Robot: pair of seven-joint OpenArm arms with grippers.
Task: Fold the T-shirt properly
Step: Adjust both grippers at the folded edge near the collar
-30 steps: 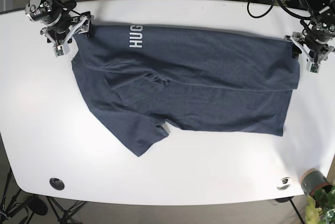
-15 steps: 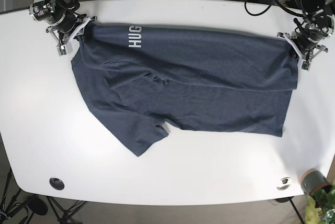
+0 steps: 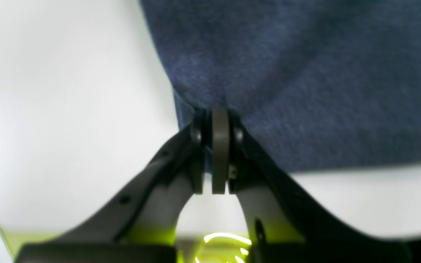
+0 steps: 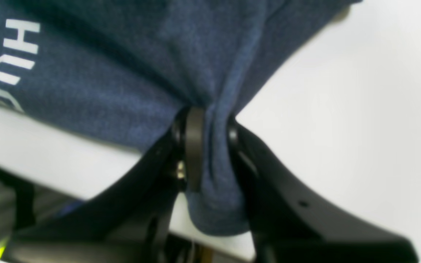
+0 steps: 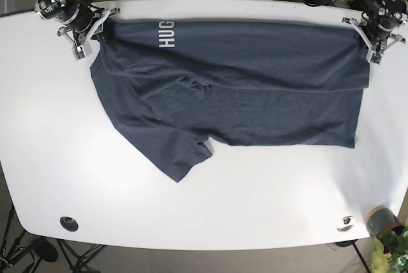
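The left claw [image 3: 216, 146] is seen pressed together on a corner of the T-shirt [image 3: 305, 84]; a thin edge of dark blue cloth is pinched between its pads, and the rest of the cloth spreads away beyond and to the right of the tips. The white table [image 3: 60, 109] lies bare to the left of this claw.

The right claw [image 4: 203, 146] is likewise clamped on the shirt, with a bunched fold of cloth gripped between the pads and hanging below them. White lettering [image 4: 11, 62] is seen on the cloth up and left of the tips.

In the base view the shirt is spread flat between the two claws, along the far edge of the table, its top edge stretched from one to the other.
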